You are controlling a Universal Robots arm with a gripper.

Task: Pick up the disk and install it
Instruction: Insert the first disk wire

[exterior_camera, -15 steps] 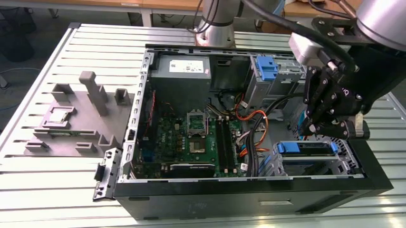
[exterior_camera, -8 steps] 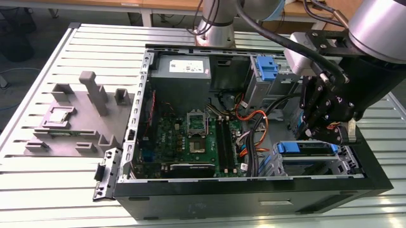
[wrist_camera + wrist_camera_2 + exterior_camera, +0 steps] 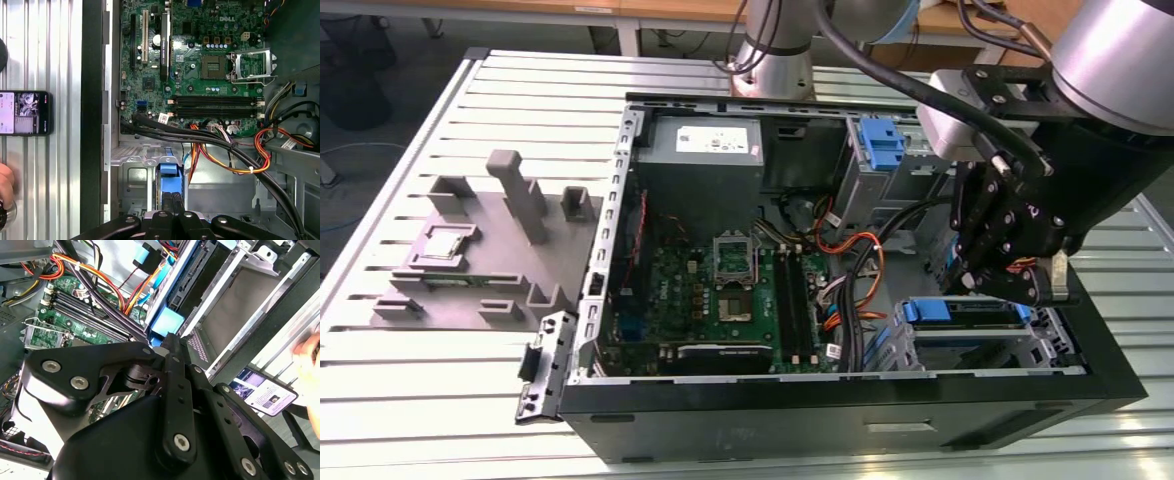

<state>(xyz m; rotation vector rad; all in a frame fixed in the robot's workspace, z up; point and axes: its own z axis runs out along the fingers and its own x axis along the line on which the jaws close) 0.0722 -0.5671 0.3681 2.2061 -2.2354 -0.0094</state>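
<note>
Disk (image 3: 963, 312) sits in the metal drive cage (image 3: 987, 345) inside the open computer case (image 3: 854, 420), in the case corner toward the surface's edge on the exterior view's right. Its blue bracket faces up and also shows in both wrist views (image 3: 170, 180) (image 3: 167, 322).

Pincer (image 3: 987, 288) is right above it, narrow, fingers (image 3: 169, 202) drawn together at the bracket's end. Can't tell if they actually touch it.

Orange and black cables (image 3: 225, 157) run just beside the cage, motherboard (image 3: 720, 290) beyond them. A second blue bracket (image 3: 882, 145) is in the other bay.

Case lies on the slatted surface (image 3: 520, 90), with a grey fixture (image 3: 467, 250) toward the edge on the exterior view's left. A phone (image 3: 24, 112) and a hand (image 3: 6, 182) are on the surface just outside the case wall.
</note>
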